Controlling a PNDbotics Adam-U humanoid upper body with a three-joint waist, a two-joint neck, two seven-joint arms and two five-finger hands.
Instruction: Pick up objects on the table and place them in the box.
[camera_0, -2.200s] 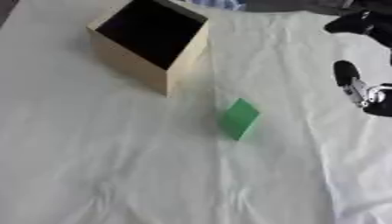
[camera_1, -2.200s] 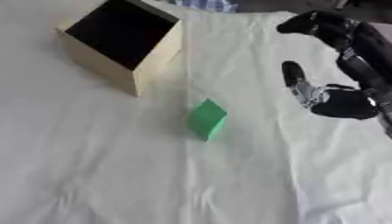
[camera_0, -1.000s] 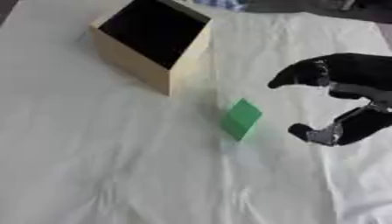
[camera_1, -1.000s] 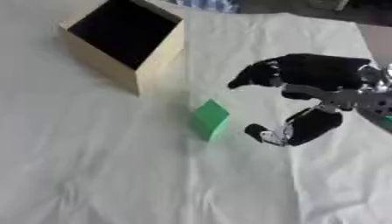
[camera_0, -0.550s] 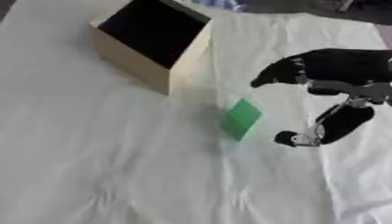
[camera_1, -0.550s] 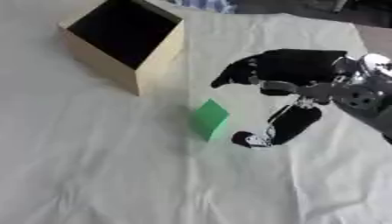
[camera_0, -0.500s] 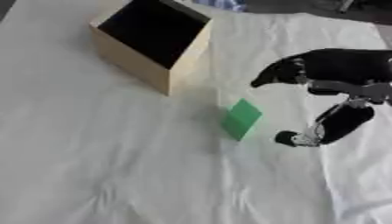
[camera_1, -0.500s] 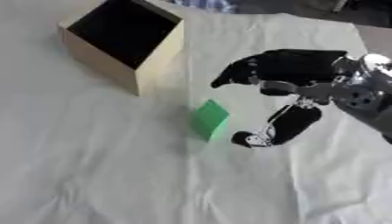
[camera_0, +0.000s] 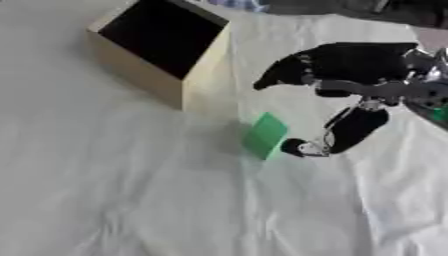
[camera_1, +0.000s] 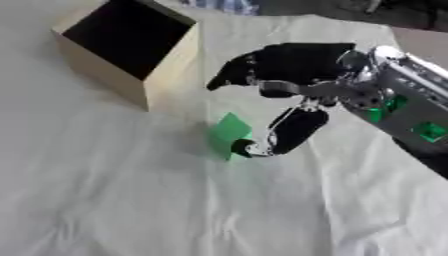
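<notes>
A small green block (camera_0: 264, 135) lies on the white cloth, just below and right of the wooden box (camera_0: 194, 87). The box stands tilted at the upper left, its dark opening facing up. My right hand (camera_0: 350, 70) hovers over the block from the right, fingers spread above it and the thumb (camera_0: 346, 132) reaching down toward the block's right edge. The hand is open and holds nothing. My left hand shows in neither view.
A wrinkled white cloth (camera_0: 131, 200) covers the whole table. Dark clothing and a bit of patterned fabric (camera_0: 241, 4) show along the far edge.
My right hand has come in from the right edge and moved left and down, and its thumb is now above the green block. The block and box have stayed put.
</notes>
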